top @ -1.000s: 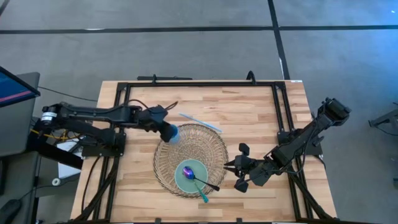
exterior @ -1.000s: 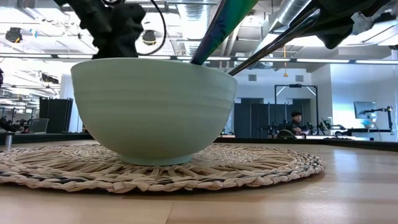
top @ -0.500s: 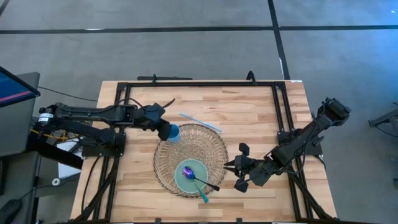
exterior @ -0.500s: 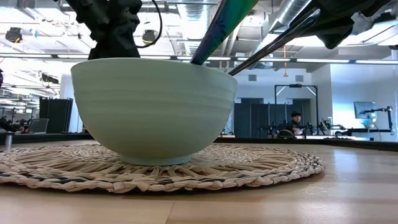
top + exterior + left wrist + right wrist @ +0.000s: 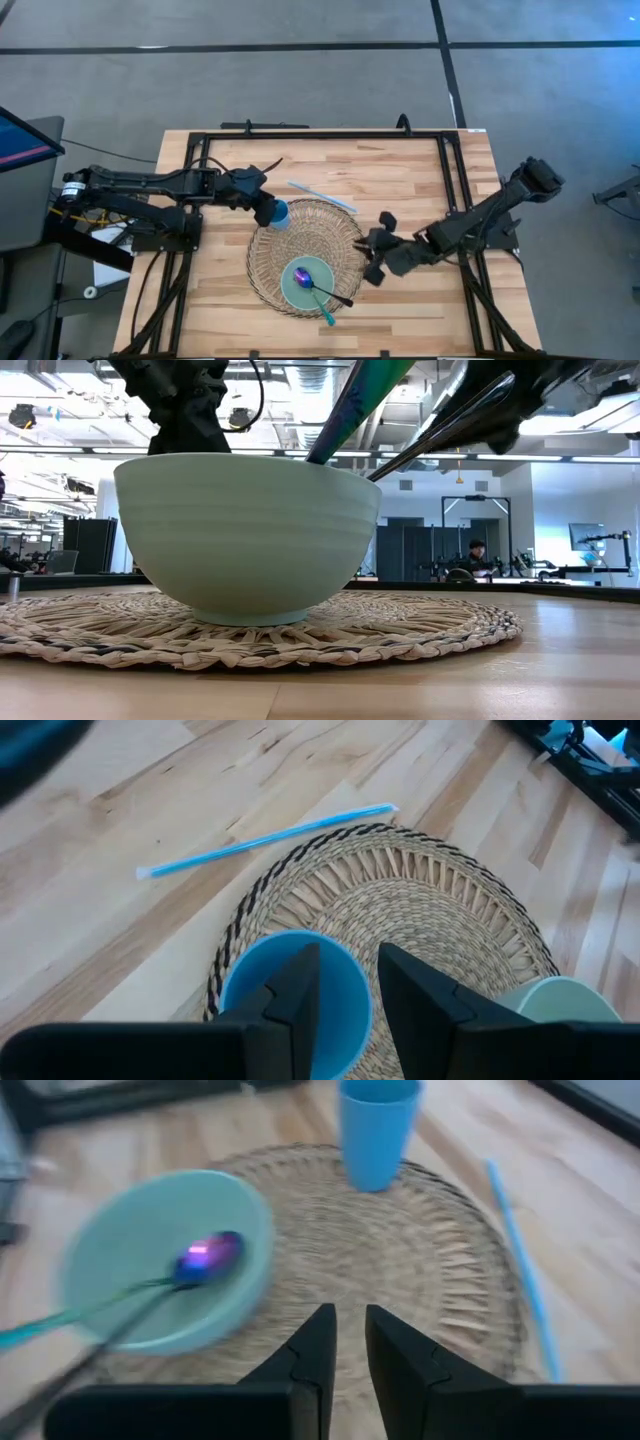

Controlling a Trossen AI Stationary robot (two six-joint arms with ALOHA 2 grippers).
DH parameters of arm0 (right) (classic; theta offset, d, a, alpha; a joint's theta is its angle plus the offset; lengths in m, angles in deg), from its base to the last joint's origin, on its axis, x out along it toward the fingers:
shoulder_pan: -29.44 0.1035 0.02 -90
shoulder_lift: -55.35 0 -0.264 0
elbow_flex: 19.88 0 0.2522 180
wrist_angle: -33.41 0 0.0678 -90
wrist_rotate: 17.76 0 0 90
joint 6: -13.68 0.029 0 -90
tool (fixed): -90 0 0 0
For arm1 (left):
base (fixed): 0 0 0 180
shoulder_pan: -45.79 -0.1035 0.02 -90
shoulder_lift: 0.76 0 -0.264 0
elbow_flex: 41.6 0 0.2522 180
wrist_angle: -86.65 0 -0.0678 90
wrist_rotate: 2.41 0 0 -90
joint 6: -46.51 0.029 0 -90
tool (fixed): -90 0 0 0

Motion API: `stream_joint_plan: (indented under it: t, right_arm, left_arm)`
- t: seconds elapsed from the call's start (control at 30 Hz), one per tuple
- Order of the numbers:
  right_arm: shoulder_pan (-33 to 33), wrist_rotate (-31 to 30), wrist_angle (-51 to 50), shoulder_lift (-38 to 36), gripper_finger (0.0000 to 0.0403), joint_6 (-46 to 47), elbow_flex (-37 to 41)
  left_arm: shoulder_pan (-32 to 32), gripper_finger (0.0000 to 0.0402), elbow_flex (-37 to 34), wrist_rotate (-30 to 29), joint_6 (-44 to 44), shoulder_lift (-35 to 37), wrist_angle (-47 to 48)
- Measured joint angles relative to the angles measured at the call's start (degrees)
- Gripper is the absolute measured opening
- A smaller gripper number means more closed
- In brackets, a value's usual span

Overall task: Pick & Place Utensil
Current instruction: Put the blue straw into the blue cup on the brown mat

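A pale green bowl (image 5: 300,290) sits on a round woven mat (image 5: 345,235). In it a metal spoon (image 5: 330,293) and a teal utensil (image 5: 326,317) lean on the rim, handles toward the near right. A blue cup (image 5: 280,213) stands upright on the mat's far-left edge. My left gripper (image 5: 350,985) is slightly open above the cup (image 5: 245,998). One of its fingers is over the cup's mouth, the other outside the wall. My right gripper (image 5: 370,255) hovers slightly open and empty over the mat's right edge, pointing at the mat's middle. My left gripper comes at the blue cup's rim (image 5: 362,982) from above, with one finger over the mouth and one outside the wall. Whether either finger touches the rim, I cannot tell. The cup stands upright on the mat.
A light blue straw (image 5: 322,196) lies flat on the wood just beyond the mat's far edge. A black frame (image 5: 320,135) runs around the tabletop. Bare wood lies to the far side and to the right of the mat.
My right gripper has swung toward the table's far edge and a little toward its left, from the bare wood to over the mat's right edge. My left gripper rose slightly; the cup stayed on the mat.
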Motion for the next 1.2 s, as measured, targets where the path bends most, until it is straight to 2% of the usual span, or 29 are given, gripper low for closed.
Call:
stream_joint_plan:
  t: [0.2,0.33,0.5,0.73,0.87,1.2]
  right_arm:
    - [-9.7,7.7,-2.3,0.0,0.0069,-4.9,0.0]
    - [-16.7,15.0,-2.9,0.0,0.0088,-7.8,0.0]
    - [-24.2,20.7,-4.2,0.7,0.0110,-8.3,0.0]
    - [-28.9,21.8,-5.8,8.6,0.0118,-10.0,0.0]
    - [-30.2,19.4,-4.9,13.7,0.0118,-12.2,0.0]
    - [-31.8,18.7,-4.4,19.3,0.0118,-12.2,-0.2]
  left_arm:
    - [0.3,0.0104,0.0,0.0,0.0,0.0,0.0]
    - [0.2,0.0104,0.0,0.0,0.0,0.0,-0.1]
    - [0.2,0.0104,0.0,0.0,0.0,0.0,-0.4]
    - [0.2,0.0104,0.0,0.0,0.5,0.0,-0.4]
    - [0.2,0.0104,0.0,0.0,2.9,0.0,-0.4]
    - [0.2,0.0104,0.0,0.0,2.8,0.0,-0.4]
